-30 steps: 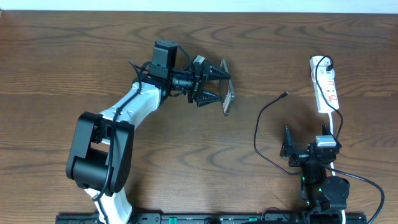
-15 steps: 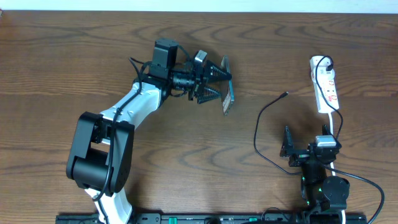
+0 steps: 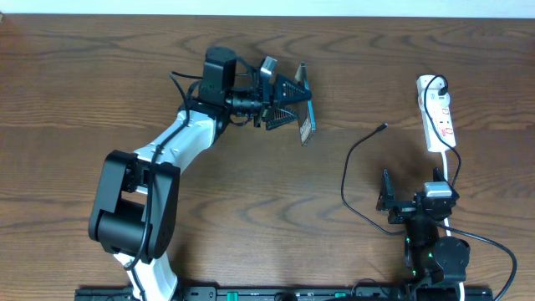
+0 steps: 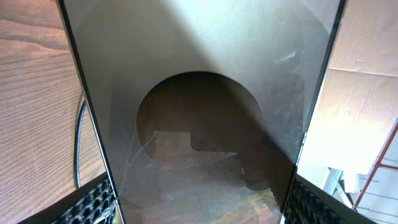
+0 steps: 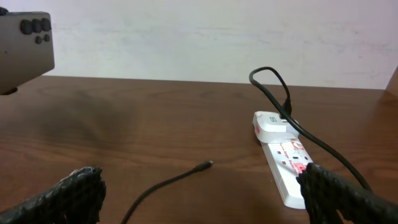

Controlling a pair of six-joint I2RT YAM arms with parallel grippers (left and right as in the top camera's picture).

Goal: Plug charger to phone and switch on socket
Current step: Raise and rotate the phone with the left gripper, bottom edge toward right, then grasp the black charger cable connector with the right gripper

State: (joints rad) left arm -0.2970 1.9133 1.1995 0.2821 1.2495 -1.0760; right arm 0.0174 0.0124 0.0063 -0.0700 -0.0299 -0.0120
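Upper centre of the overhead view, the left gripper (image 3: 294, 102) clamps the phone (image 3: 306, 132) across its width, holding it on edge and tilted above the table (image 3: 100, 67). Seen from the left wrist, the phone's shiny face fills the frame, with 2 ribbed pads (image 4: 93, 205) at the lower corners pressing its sides. At lower right overhead, the right gripper (image 3: 391, 203) has its jaws spread wide and holds nothing. The socket (image 3: 438, 113) lies at upper right, with the charger (image 3: 346, 167) plugged into its far end; the thin cable loops left, and its loose connector rests on the wood between phone and socket, touching neither
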